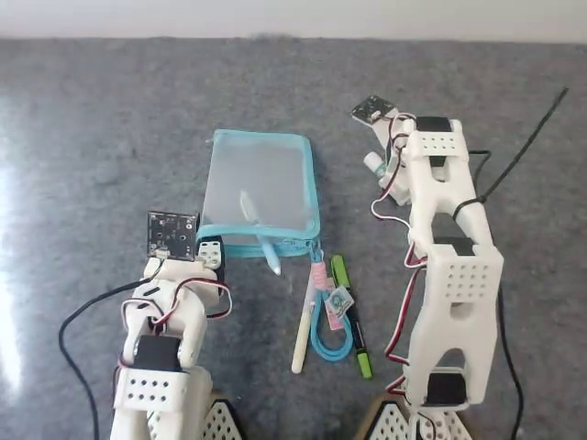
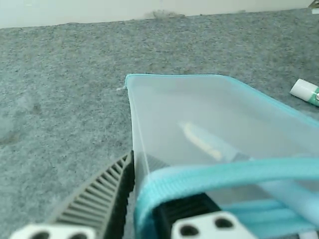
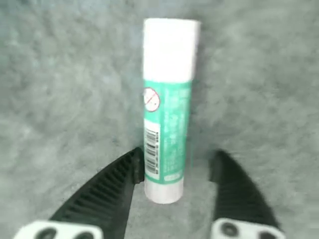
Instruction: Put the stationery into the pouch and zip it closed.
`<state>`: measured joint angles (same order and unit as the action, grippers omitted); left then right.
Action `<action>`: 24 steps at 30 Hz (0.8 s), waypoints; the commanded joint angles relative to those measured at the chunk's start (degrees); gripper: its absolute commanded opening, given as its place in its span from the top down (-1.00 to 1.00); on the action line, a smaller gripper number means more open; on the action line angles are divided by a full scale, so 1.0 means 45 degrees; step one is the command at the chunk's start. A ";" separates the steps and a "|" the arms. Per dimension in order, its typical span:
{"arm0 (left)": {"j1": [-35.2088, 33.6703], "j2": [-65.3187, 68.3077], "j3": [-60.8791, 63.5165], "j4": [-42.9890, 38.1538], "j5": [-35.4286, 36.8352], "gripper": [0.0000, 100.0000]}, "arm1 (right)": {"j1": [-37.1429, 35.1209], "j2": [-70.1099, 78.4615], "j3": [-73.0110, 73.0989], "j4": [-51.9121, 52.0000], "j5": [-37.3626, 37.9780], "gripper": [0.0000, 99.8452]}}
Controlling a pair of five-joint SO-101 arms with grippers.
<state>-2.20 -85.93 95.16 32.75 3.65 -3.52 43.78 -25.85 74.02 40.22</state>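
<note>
The translucent pouch [image 1: 257, 188] with teal trim lies flat mid-table, its zipper edge toward the arms. A pale pen [image 1: 261, 234] lies partly inside it, its tip poking out of the opening, and shows through the wall [image 2: 207, 143]. My left gripper [image 1: 209, 252] is shut on the pouch's near left corner, with the teal zipper edge [image 2: 209, 174] pinched between the fingers [image 2: 99, 199]. My right gripper [image 3: 177, 157] is open and straddles the end of a white and green glue stick [image 3: 167, 99], which lies right of the pouch [image 1: 372, 161].
Between the arms, near the pouch's opening, lie a cream pen [image 1: 302, 332], a green marker [image 1: 353, 316] and a teal loop with a small tag [image 1: 330, 325]. The grey felt surface [image 1: 110, 137] stretches to the left and far side.
</note>
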 commanded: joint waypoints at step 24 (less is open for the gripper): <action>-0.0039 -0.0156 0.0049 -0.0039 -0.0117 0.98 | -0.2432 -1.1399 0.2598 0.6437 -0.1582 0.99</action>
<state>-2.29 -85.93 96.13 32.75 3.56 -11.78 6.15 -18.02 100.57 32.57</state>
